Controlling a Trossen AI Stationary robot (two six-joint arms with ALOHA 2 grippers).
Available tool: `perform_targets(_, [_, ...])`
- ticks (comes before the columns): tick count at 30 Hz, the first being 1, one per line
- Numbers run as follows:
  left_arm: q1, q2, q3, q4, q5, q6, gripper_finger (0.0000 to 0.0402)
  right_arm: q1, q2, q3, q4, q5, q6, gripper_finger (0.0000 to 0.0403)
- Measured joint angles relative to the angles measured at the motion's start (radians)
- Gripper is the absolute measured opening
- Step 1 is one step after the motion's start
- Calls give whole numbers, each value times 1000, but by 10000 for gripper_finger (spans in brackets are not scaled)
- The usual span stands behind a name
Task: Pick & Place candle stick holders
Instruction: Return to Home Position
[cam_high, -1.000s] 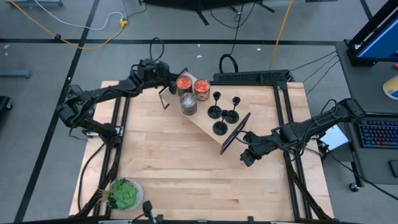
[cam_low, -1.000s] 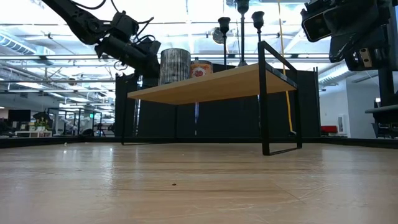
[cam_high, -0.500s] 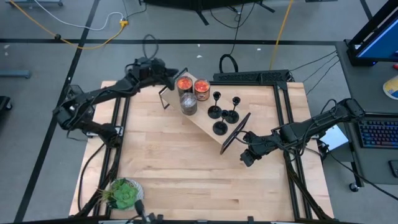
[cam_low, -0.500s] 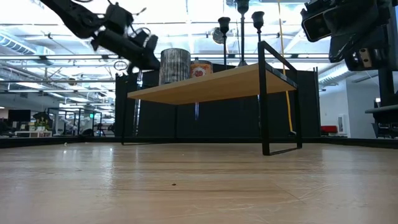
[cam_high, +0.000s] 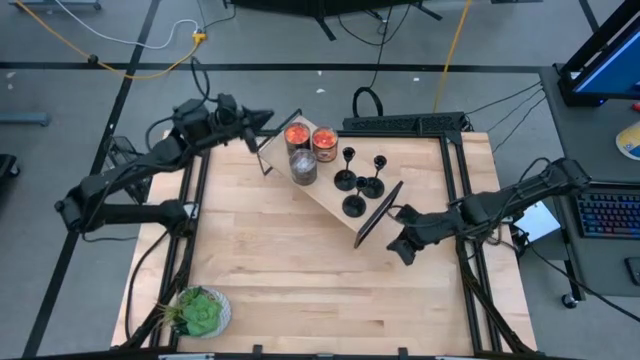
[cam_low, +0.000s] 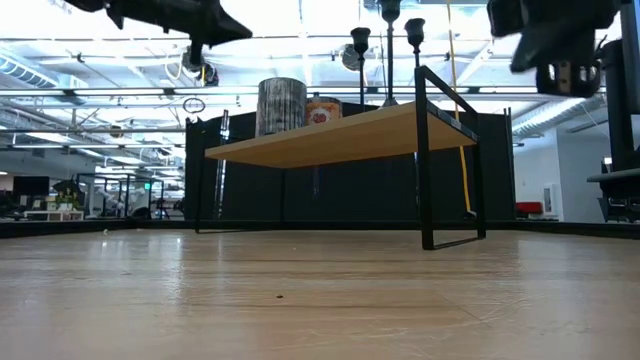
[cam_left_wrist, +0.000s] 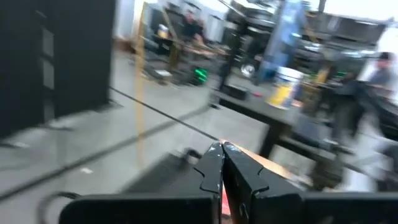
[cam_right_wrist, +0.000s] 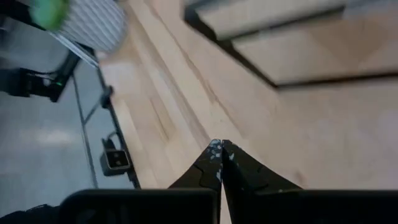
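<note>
High view: wooden table (cam_high: 290, 270), shelf (cam_high: 322, 194) bearing holders (cam_high: 353, 206); both jaws together; room (cam_low: 90, 150) perhaps workshop.

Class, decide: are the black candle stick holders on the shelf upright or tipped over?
Upright. In the low view the candle stick holders stand on the shelf with stems vertical and cups on top.

On the shelf (cam_high: 325, 196) on the table (cam_high: 300, 285), the candle stick holders (cam_high: 354, 206) stand right of the jars (cam_high: 303, 167).
</note>
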Motion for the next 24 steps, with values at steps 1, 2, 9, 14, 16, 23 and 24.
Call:
perform_targets(1, [-24,-12,0,-18,5,-18,6,0,-22,0,0,19,-20,0])
perform_targets(2, [-46,-21,0,-33,20,-30,4,0,-44,0,0,36,-45,0])
perform_targets(9, [-197,-94,0,-124,73,-90,19,2,-218,0,-6,67,-258,0])
perform_targets(14, [-266,-129,0,-231,76,-62,9,2,-326,0,-72,43,-404,0])
perform_targets(16, [-282,-138,0,-272,76,-65,4,2,-362,0,-108,40,-417,0])
perform_targets(23, [-312,-144,0,-319,76,-186,22,2,-453,0,-163,40,-424,0])
perform_targets(24, [-312,-144,0,-319,76,-195,26,2,-464,0,-169,40,-421,0])
